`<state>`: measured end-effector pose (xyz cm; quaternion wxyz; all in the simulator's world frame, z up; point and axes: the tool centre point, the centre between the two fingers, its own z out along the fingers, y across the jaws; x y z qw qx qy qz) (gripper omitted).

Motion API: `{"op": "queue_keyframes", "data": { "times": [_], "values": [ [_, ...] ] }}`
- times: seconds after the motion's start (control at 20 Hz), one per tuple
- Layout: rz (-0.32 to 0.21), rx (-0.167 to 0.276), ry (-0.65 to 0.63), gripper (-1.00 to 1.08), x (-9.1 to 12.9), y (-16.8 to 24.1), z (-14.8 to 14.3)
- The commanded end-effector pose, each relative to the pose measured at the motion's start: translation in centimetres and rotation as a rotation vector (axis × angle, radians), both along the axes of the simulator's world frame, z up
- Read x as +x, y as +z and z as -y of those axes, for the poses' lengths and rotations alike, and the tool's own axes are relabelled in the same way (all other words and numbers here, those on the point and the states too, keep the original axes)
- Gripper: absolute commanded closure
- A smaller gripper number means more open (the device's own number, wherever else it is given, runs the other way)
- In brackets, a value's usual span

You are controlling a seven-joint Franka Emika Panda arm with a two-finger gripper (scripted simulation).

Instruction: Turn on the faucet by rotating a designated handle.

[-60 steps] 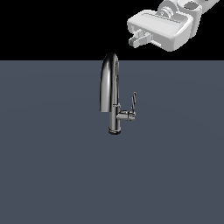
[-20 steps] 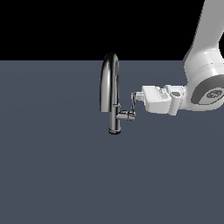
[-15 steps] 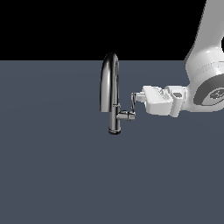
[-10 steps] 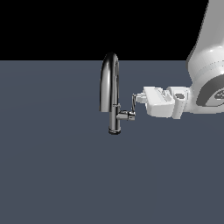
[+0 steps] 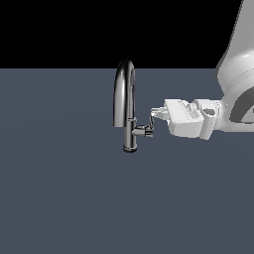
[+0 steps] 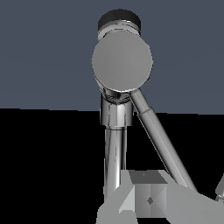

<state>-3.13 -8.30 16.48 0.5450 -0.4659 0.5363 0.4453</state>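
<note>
Faucet of dark chrome stands upright on the flat grey surface, near the middle of the exterior view, its arched spout curving over toward the exterior view's left and its round base resting on the surface. Off the slim column, a short horizontal stub points to the exterior view's right, and from its end the thin handle rises, slightly curved. The white gripper reaches in level from the exterior view's right, with the arm's bulky white links behind it at that edge. Its fingertips sit at the upper end of the handle, touching it or just beside it; whether the jaws are spread or pressed against the lever cannot be told from either view. In the wrist view the stub's round end cap faces the camera, the handle runs as a slim rod from that cap toward the gripper, and a pale finger lies close beside the rod's far end, with the column alongside.
</note>
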Motion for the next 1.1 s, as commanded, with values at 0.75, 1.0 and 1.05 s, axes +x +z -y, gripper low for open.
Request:
{"op": "queue_keyframes", "data": {
  "times": [0.75, 1.0, 1.05],
  "values": [
    [0.008, 0.001, 0.004, 1.08, -4.5, -4.3, -0.8],
    [-0.001, 0.006, 0.009, 1.08, -5.1, -7.1, -1.1],
    [-0.003, 0.007, 0.010, 1.08, -5.3, -7.6, -1.2]
  ]
}}
